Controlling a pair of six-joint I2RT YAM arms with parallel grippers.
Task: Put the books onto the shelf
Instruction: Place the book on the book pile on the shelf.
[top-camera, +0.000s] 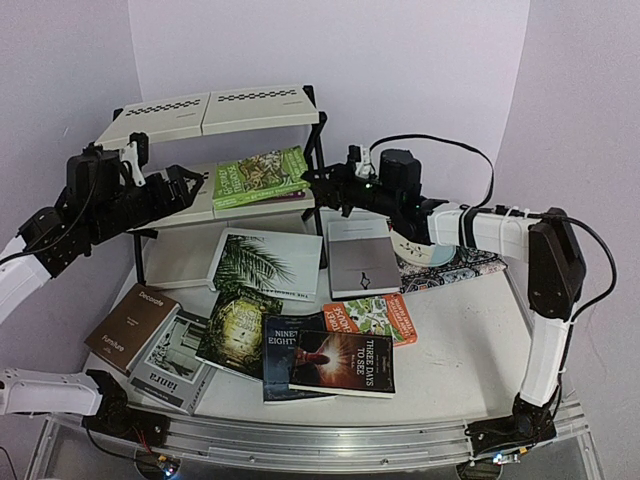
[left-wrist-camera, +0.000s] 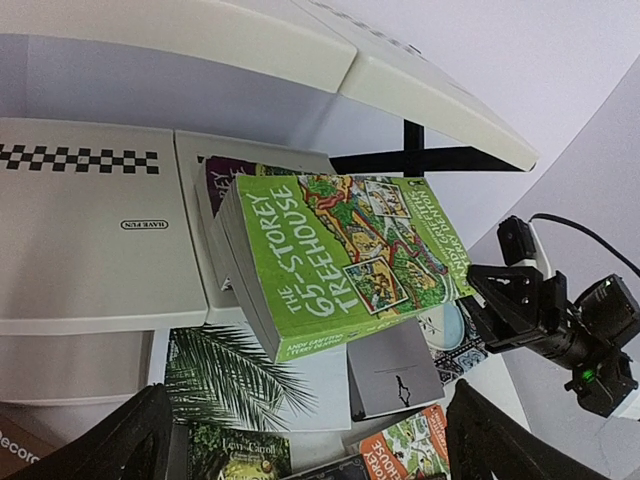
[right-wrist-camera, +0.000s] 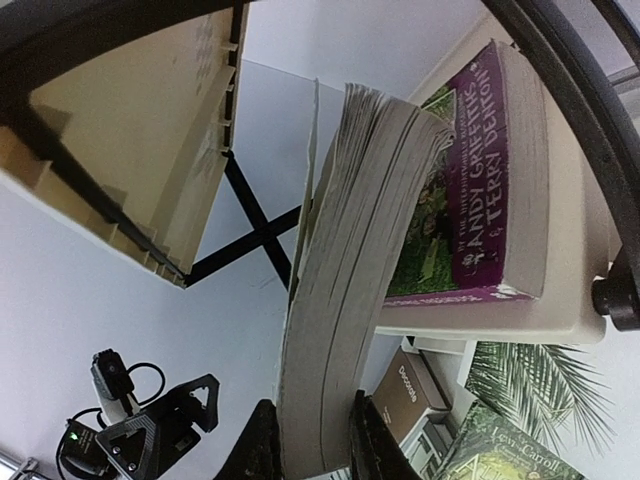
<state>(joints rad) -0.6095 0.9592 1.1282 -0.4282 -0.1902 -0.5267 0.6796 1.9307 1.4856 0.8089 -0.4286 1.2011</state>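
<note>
One green book (top-camera: 262, 175) sits in right tool (top-camera: 315, 182).

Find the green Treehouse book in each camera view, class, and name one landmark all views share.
Top external: green Treehouse book, upper centre, on the shelf.
Left wrist: centre, cover showing.
Right wrist: centre, page edges toward camera.
Shared landmark: palm-leaf book.

On the shelf (top-camera: 210, 112), tiers of smooth cream plastic with a faint sheen were carried by a frame (left-wrist-camera: 415, 158) of matt black metal. The green book (left-wrist-camera: 340, 250) was covered in glossy printed card, and its paper page edges (right-wrist-camera: 340, 260) were rough and uneven. The right gripper (right-wrist-camera: 318, 445) was finished in matt black plastic. The table (top-camera: 450, 330) was surfaced smooth and white.
</note>
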